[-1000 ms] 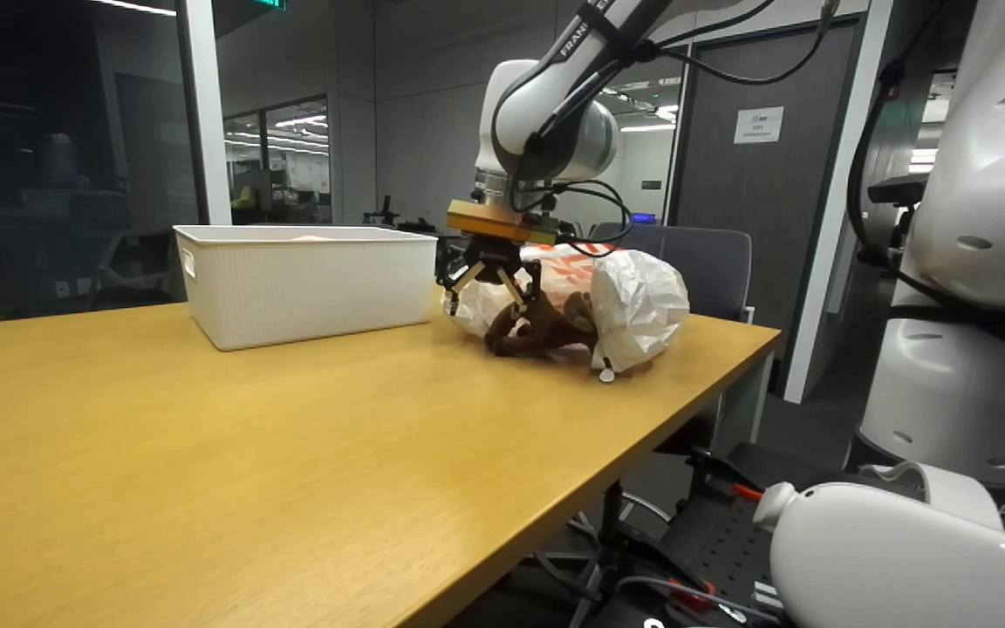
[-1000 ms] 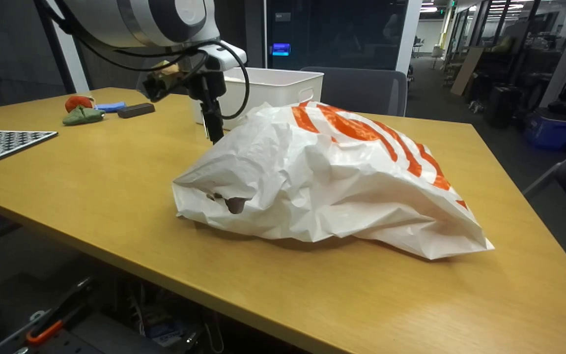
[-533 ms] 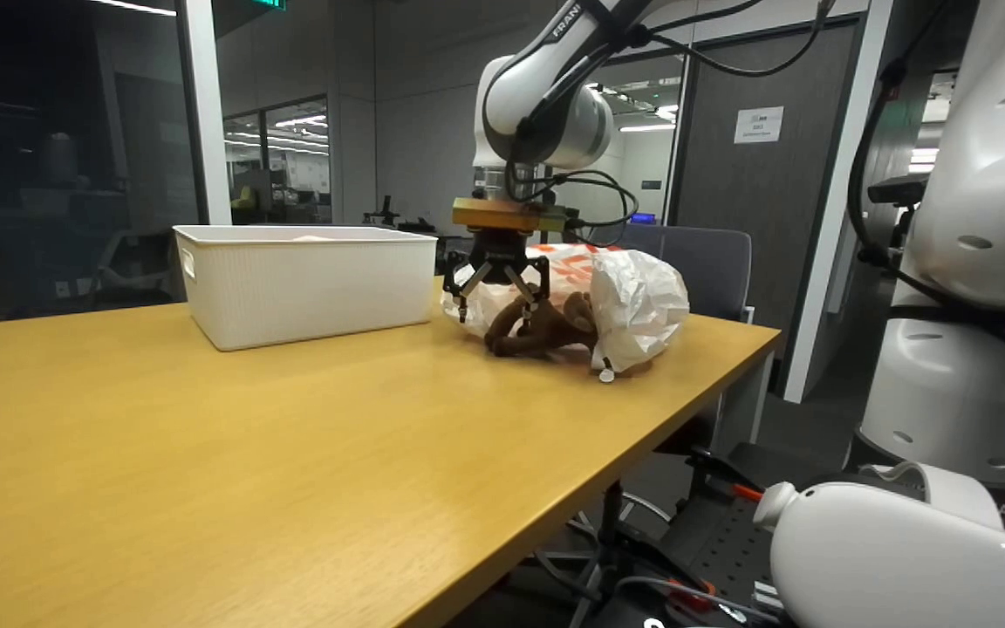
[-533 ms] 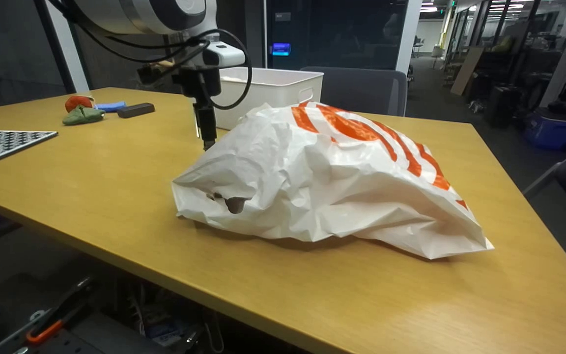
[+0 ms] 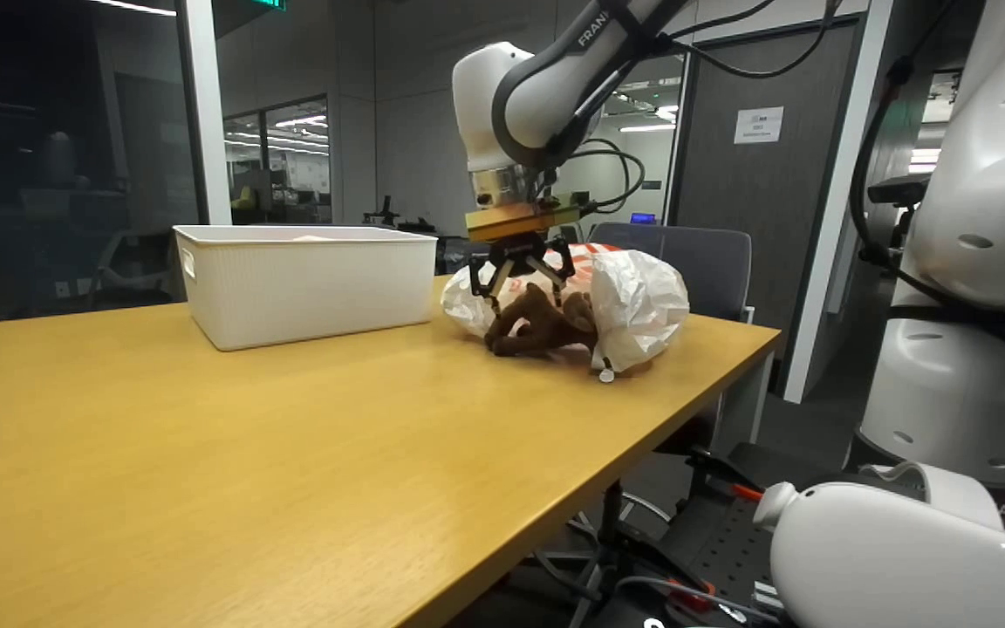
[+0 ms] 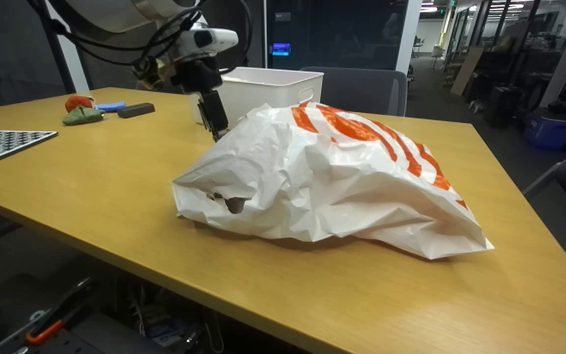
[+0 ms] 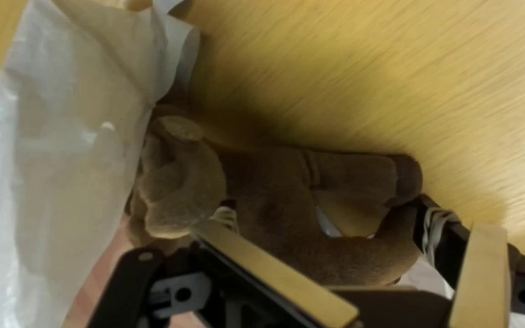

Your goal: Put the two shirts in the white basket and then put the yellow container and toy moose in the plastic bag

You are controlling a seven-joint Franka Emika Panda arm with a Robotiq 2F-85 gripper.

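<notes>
The brown toy moose point(image 5: 546, 327) lies on the table at the mouth of the white plastic bag with orange print point(image 5: 642, 301); the bag also shows in an exterior view point(image 6: 312, 187). My gripper point(image 5: 527, 303) is open and tilted just above the moose. In the wrist view the open fingers point(image 7: 326, 214) span the moose's body and leg point(image 7: 271, 214), one beside its head, one by its feet. Whether they touch it I cannot tell. The white basket point(image 5: 311, 288) stands beside the bag, with pale cloth point(image 6: 236, 79) inside. The yellow container is out of view or hidden.
The wooden table point(image 5: 293, 453) has a front edge near the robot base. At its far end lie an orange item point(image 6: 78, 102), a green item point(image 6: 83, 115), a blue item point(image 6: 110, 106), a dark block point(image 6: 136, 110) and a patterned board point(image 6: 8, 145). Chairs point(image 6: 361, 91) stand around.
My gripper has shifted right, away from the basket, and the wrist has tilted, so its fingers are over the moose. The moose, bag and basket have not moved.
</notes>
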